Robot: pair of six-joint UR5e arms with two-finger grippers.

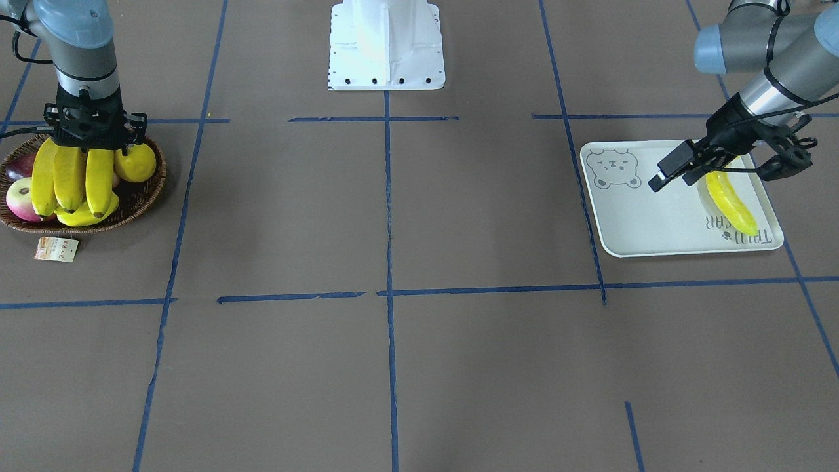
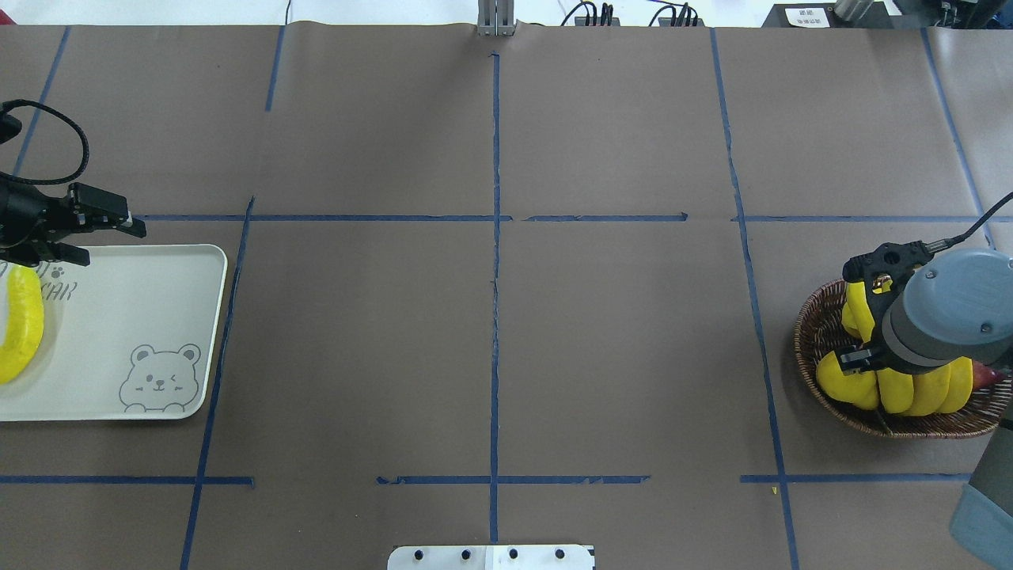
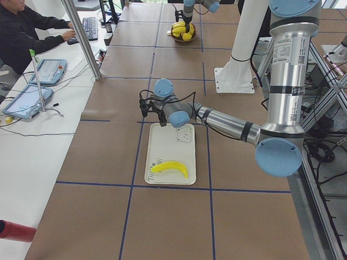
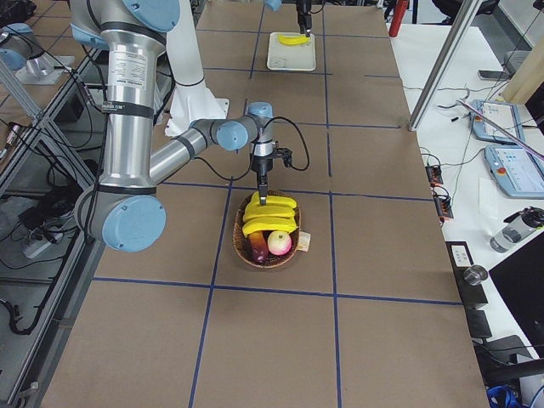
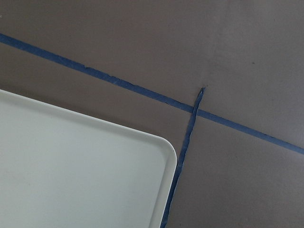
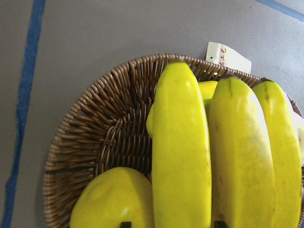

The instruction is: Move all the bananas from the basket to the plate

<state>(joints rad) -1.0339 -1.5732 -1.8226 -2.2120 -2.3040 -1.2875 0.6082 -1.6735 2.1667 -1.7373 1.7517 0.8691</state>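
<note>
One banana (image 1: 731, 203) lies on the off-white bear plate (image 1: 655, 223), near its lettered end. My left gripper (image 1: 718, 177) hovers well above the other end, open and empty; in the overhead view it (image 2: 95, 237) is at the plate's (image 2: 142, 301) far edge. Three bananas (image 1: 69, 180) lie side by side in the wicker basket (image 1: 147, 196). My right gripper (image 1: 88, 147) is down on them, closing on the banana (image 6: 180, 142) next to the yellow pear (image 6: 111, 199). Its fingertips (image 6: 124, 224) just show beside that banana.
The basket also holds a pink-red apple (image 1: 23, 196), a dark fruit and another yellow fruit under the bananas. A paper tag (image 1: 57, 249) lies in front of it. The white robot base (image 1: 387, 46) stands mid-table. An operator (image 3: 21, 32) sits beyond the table's edge.
</note>
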